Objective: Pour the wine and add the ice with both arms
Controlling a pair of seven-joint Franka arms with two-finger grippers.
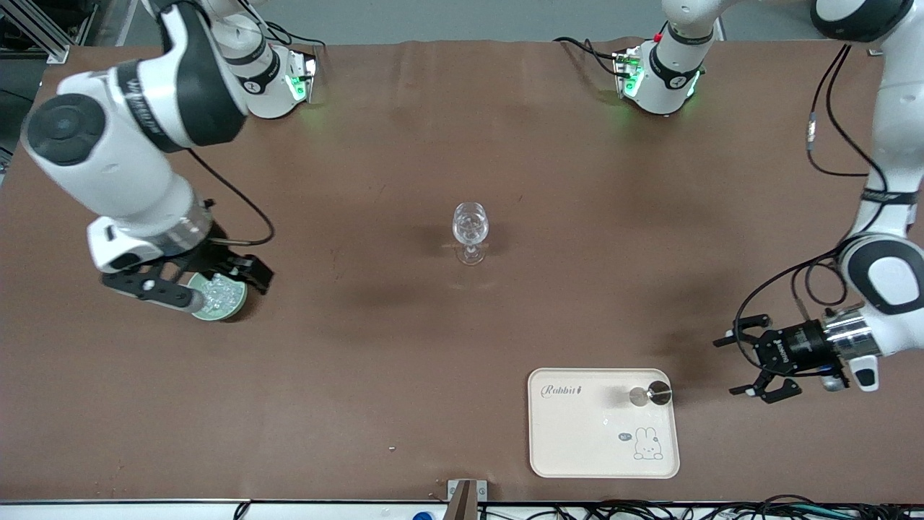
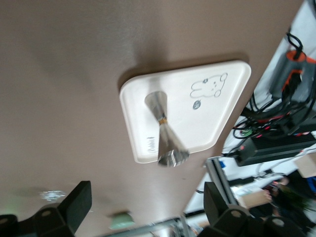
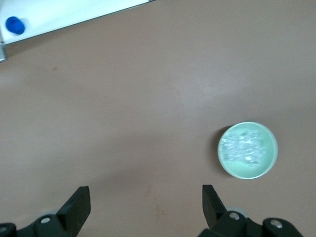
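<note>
Nearest the front camera lay the tray (image 1: pixel 603 462), close to the surface's (image 1: pixel 404 347) near edge, toward the left arm's end. A steel jigger (image 1: pixel 650 393) stood upright on the tray, in the corner next to the left gripper (image 1: pixel 751 365). That gripper hung well above bare surface just beside the tray, turned sideways toward the jigger, its jaws spread wide and holding nothing.

Toward the right arm's end, a little farther from the camera, sat the bowl (image 1: pixel 216 296) with the ice (image 1: pixel 220 292) heaped inside. The right gripper (image 1: pixel 206 278) hovered over the bowl, jaws wide and empty; its wrist view showed the bowl off to one side of them, not between.

Farther still, mid-surface, stood the wine glass (image 1: pixel 470 230), alone, with open room all round.

The jigger looked narrow-waisted and top-heavy, so a sideways approach that met its rim first could tip it or push it along the tray. The bowl looked light and shallow; a one-sided pinch on its rim might tilt it and scatter ice. The tall-stemmed glass would topple at any brush. Both arms had clear paths inward.
</note>
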